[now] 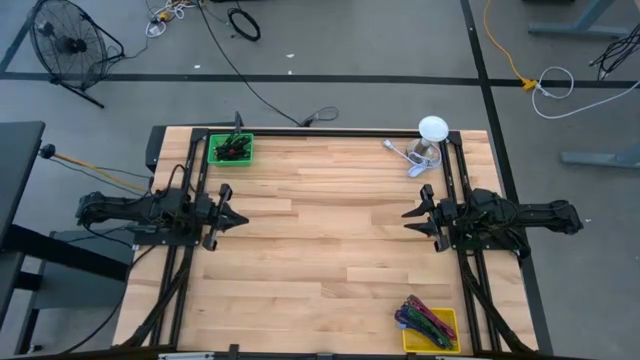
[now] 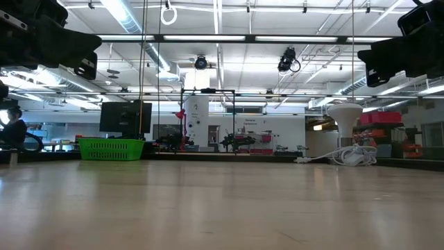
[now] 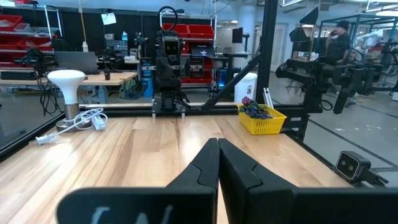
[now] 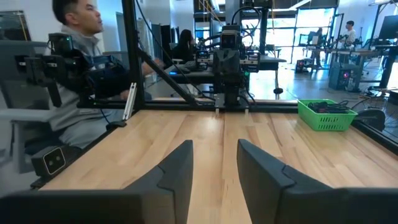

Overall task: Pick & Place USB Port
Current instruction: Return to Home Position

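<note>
Charger cables, none left on the bare wood, are judged light, limp and springy, best pinched at the stiff plug end rather than mid-loop. Worktop (image 1: 330,260): pale jointed planks, smooth; green bin (image 4: 326,121), far left, is a slotted plastic basket with the black cables (image 4: 323,107) coiled inside; yellow bin (image 3: 264,124), near right, same build, has the pink and purple cables (image 3: 254,109) heaped above its rim. Left end effector (image 3: 217,146) hangs over the left edge, fingers pressed together, empty; right end effector (image 4: 214,143) over the right edge, fingers narrowly apart, empty.
</note>
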